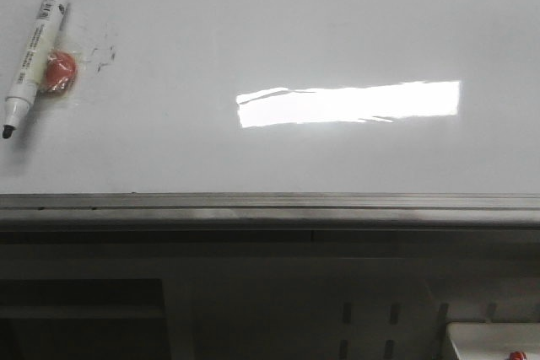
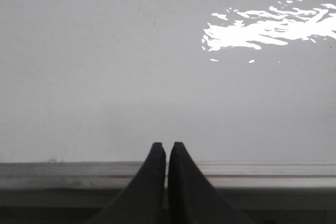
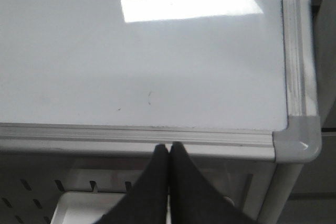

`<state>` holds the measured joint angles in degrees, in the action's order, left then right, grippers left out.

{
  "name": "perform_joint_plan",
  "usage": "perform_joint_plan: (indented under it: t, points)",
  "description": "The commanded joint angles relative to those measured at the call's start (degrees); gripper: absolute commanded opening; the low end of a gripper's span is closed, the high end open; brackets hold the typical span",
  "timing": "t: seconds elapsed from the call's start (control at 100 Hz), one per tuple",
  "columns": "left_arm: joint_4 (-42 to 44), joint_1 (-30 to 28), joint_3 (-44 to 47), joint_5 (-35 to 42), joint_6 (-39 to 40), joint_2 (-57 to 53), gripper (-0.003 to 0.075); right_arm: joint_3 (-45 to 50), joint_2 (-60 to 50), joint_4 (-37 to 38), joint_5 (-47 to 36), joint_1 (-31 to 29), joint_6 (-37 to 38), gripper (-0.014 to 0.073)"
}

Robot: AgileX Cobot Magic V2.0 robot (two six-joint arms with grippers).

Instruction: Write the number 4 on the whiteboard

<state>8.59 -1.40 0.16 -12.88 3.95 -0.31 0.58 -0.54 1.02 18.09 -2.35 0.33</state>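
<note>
- The whiteboard [image 1: 278, 31] lies flat and glossy, filling most of the table, its grey edge rail [image 1: 270, 206] running along the near side; no number 4 shows on it.
- A white marker [image 1: 34, 56] with a black cap lies near the far left corner, touching a small orange object [image 1: 61, 71], faint smudges [image 1: 105, 55] just beside them.
- The left fingers [image 2: 167, 153] are pressed together and empty above the near rail.
- The right fingers [image 3: 168, 153] are likewise closed on nothing, near the board's near right corner [image 3: 299, 140].

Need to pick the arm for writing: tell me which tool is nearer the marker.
Probably left. The marker lies far left on the whiteboard; the right tool sits by the board's right corner, the left tool elsewhere along its near rail.
</note>
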Motion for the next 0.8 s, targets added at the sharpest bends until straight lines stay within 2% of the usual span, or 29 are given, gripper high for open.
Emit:
perform_joint_plan:
  t: [0.0,0.14,0.26,0.4,0.59,0.79]
  points:
    - [0.8,0.0,2.0,6.7,0.0,-1.4,-0.0020,1.4,-0.9,-0.3,-5.5,-0.3,-0.3,-0.0066]
    - [-2.1,0.0,2.0,12.0,0.0,-1.4,-0.0020,1.4,-0.9,-1.5,-8.6,-0.3,-0.3,-0.0066]
    - [-5.0,0.0,1.9,15.1,0.0,-1.4,-0.0020,1.4,-0.9,-16.4,-15.7,-0.3,-0.3,-0.0066]
    - [-7.4,0.0,1.5,14.7,0.0,-0.8,-0.0020,1.4,-0.9,-17.0,-17.2,-0.3,-0.3,-0.0066]
    - [-8.6,0.0,-3.5,9.2,0.0,3.6,-0.0020,-1.3,1.0,-17.0,-12.0,-0.3,-0.3,-0.0066]
    - [-5.4,0.0,-11.3,5.4,0.0,12.0,-0.0020,-10.0,11.0,-17.4,-3.6,-0.1,-0.6,-0.0066]
